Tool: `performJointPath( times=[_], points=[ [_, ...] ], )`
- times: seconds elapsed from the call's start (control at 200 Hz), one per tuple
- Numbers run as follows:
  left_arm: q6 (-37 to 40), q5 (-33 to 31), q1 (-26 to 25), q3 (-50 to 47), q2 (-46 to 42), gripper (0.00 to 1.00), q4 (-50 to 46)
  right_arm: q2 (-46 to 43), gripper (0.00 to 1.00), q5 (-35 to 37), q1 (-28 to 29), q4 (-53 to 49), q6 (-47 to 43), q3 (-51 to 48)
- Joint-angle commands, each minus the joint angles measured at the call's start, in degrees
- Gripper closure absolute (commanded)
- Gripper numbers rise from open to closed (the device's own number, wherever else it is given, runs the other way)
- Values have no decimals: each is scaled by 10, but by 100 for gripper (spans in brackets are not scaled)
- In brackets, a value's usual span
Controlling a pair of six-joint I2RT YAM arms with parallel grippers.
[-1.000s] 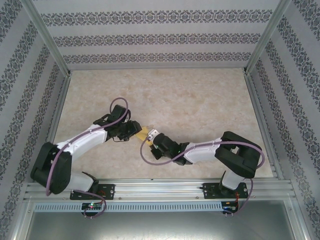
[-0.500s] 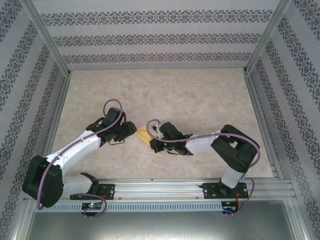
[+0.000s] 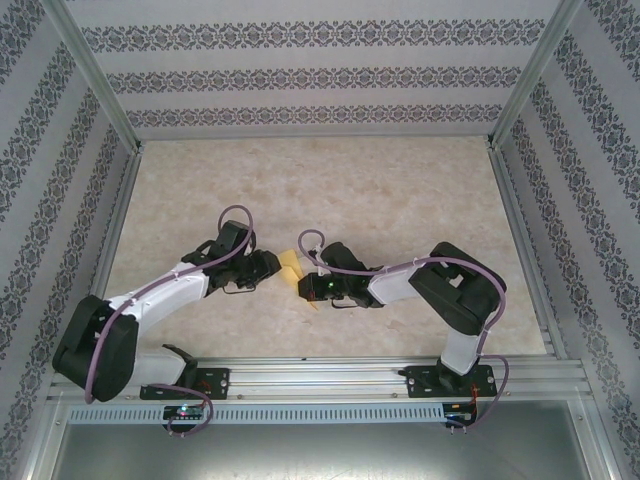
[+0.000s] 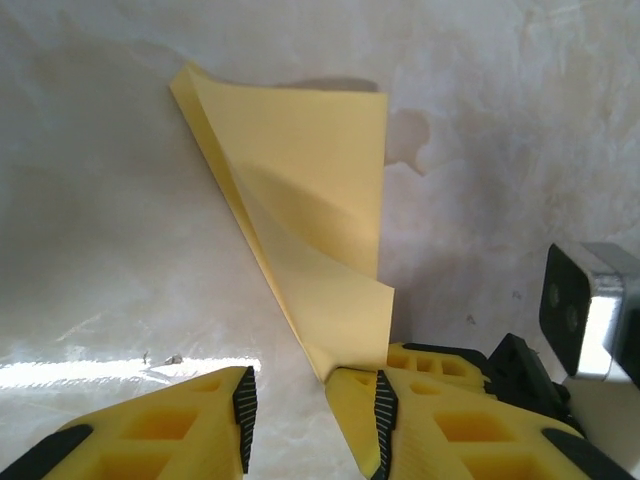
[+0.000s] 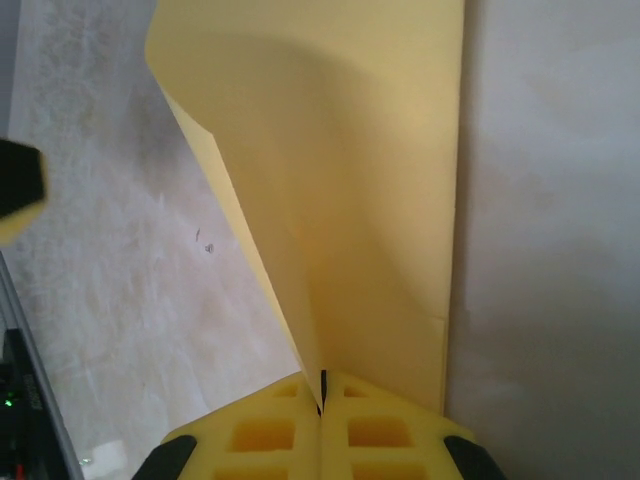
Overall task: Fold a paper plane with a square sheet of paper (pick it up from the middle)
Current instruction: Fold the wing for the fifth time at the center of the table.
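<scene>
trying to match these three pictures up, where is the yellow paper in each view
top external: yellow paper mid table, between left gripper and right gripper.
left wrist: centre, folded, lower tip beside the left gripper.
right wrist: upper centre, rising from the shut jaws.
shared landmark: right gripper pinching the paper's corner.

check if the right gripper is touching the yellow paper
Touching. The right wrist view shows the right gripper shut on the yellow paper, which runs straight into its closed jaws.
</scene>
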Motion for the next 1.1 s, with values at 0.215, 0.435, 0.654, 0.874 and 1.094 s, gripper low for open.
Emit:
performJointPath(
  times=[0.215, 0.435, 0.654, 0.874, 1.094],
  points=[
    [5, 51, -5, -7, 36, 62, 88, 25, 100, -53, -25, 68, 103, -10],
    [2, 78, -12, -7, 59, 64, 133, 34, 100, -43, -31, 77, 159, -18],
    [5, 97, -17, 4, 95, 65, 171, 61, 100, -42, -39, 128, 210, -42],
    [12, 102, -21, 13, 121, 64, 198, 69, 100, -39, -49, 144, 232, -59],
    [16, 110, -22, 21, 146, 63, 232, 72, 100, -36, -51, 136, 237, -60]
  ],
)
